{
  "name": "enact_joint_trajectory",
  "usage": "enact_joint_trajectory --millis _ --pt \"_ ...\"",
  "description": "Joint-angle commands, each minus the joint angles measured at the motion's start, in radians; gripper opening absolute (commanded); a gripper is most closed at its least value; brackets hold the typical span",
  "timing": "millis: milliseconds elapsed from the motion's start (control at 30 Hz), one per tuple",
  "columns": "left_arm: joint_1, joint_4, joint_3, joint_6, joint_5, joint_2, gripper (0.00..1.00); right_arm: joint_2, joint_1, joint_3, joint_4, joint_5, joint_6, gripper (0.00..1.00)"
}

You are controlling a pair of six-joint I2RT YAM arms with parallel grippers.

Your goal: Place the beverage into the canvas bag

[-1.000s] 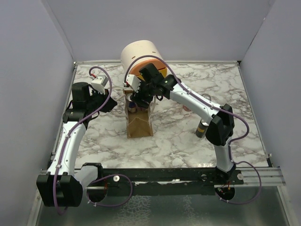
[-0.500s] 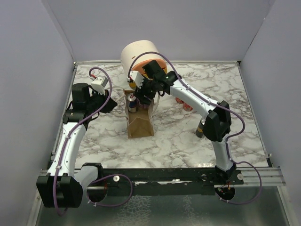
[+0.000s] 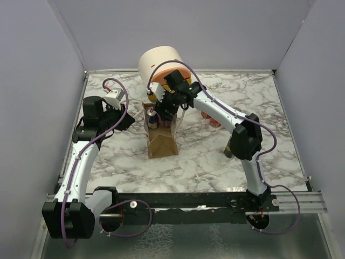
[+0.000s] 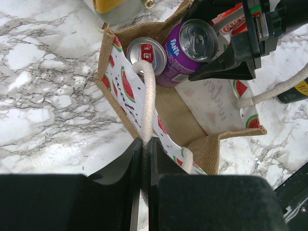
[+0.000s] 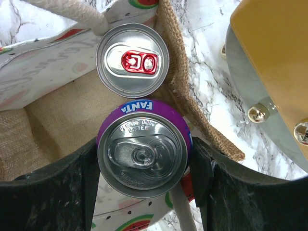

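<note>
Right pincer (image 5: 143, 162) clamped on a purple soda can (image 5: 142, 156), upright within the canvas bag (image 5: 53, 115), just beside a red-tabbed silver can (image 5: 132, 60).

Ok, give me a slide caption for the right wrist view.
Right gripper holds a purple Fanta can in the canvas bag mouth, beside a red-tabbed can.

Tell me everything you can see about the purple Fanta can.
The purple Fanta can looks like an aluminium drink can, with a purple printed wall, white FANTA lettering under the rim and a silver top with its pull tab sealed. It stands top-up inside the open canvas bag, right beside a silver can with a red tab. The right gripper is shut on it, one black finger on each side. Whether it rests on the bag's floor is hidden.
</note>
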Motion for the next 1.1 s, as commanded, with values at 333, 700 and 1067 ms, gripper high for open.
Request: enact_joint_trajectory --millis 333,700,1067 --pt "0.003 0.025 -0.009 -0.007 0.052 -0.019 0.00 0.034 -0.027 0.007 0.107 -0.074 -0.022 0.45" --pt "0.003 0.032 -0.017 -0.010 0.066 -0.028 0.00 0.053 -0.028 -0.024 0.134 -0.049 -0.021 0.56" --pt "0.003 0.038 -0.021 -0.015 0.075 -0.031 0.00 0.072 -0.029 -0.030 0.129 -0.021 -0.043 0.67"
